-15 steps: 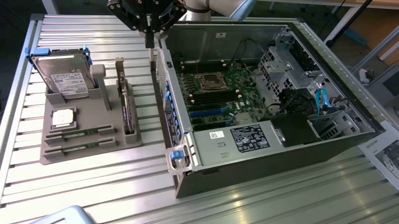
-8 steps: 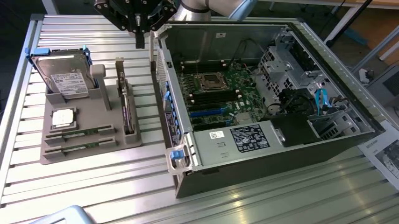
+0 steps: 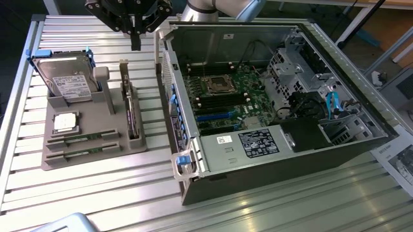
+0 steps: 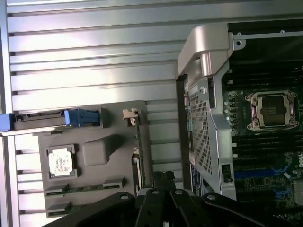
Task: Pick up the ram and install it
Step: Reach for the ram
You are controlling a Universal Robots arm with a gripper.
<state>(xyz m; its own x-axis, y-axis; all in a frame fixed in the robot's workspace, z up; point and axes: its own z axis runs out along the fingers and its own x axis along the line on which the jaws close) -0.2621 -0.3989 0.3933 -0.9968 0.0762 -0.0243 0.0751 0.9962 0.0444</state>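
Two ram sticks lie in slots at the front of the grey holder tray [image 3: 96,121], the nearer ram [image 3: 82,154] and the farther ram [image 3: 82,138]; in the wrist view a ram [image 4: 71,189] shows as a thin green strip. My gripper [image 3: 135,46] hangs shut above the table behind the tray, between it and the open computer case [image 3: 271,159]. Nothing is held. In the wrist view the gripper [image 4: 163,182] has its dark fingers together over the gap between tray and case. The motherboard [image 3: 226,101] lies exposed inside the case.
On the tray stand a silver hard drive [image 3: 67,82] with blue rails, a square processor chip [image 3: 65,122] and an upright card [image 3: 131,111]. The case's metal wall [image 3: 169,72] rises close to the tray. A paper sheet [image 3: 400,162] lies at the exterior view's right.
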